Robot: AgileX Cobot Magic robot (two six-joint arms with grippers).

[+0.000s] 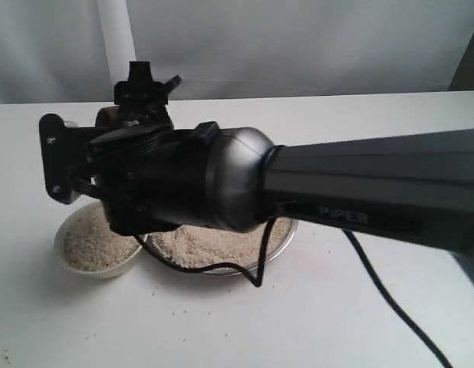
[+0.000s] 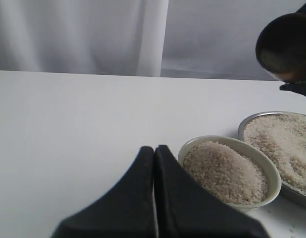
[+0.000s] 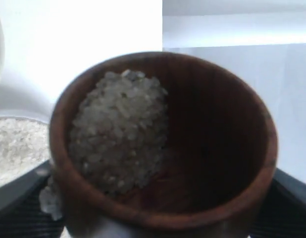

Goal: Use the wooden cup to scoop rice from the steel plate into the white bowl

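The wooden cup (image 3: 163,148) sits between my right gripper's (image 3: 158,203) fingers (image 3: 291,191), which are shut on its sides. It is tilted, with a clump of rice (image 3: 118,129) lying against one inner wall. In the left wrist view the cup (image 2: 284,47) hangs in the air above the steel plate (image 2: 252,121), which holds a bed of rice (image 2: 281,144). The white bowl (image 2: 192,144), heaped with rice (image 2: 225,171), stands beside the plate. My left gripper (image 2: 154,149) is shut and empty, well above the table next to the bowl.
In the exterior view my right arm (image 1: 360,192) crosses the foreground and hides much of the steel plate (image 1: 287,234); the white bowl (image 1: 64,230) shows below it. A black cable (image 1: 390,299) trails over the white table (image 1: 298,322). Stray grains (image 1: 176,307) lie near the vessels.
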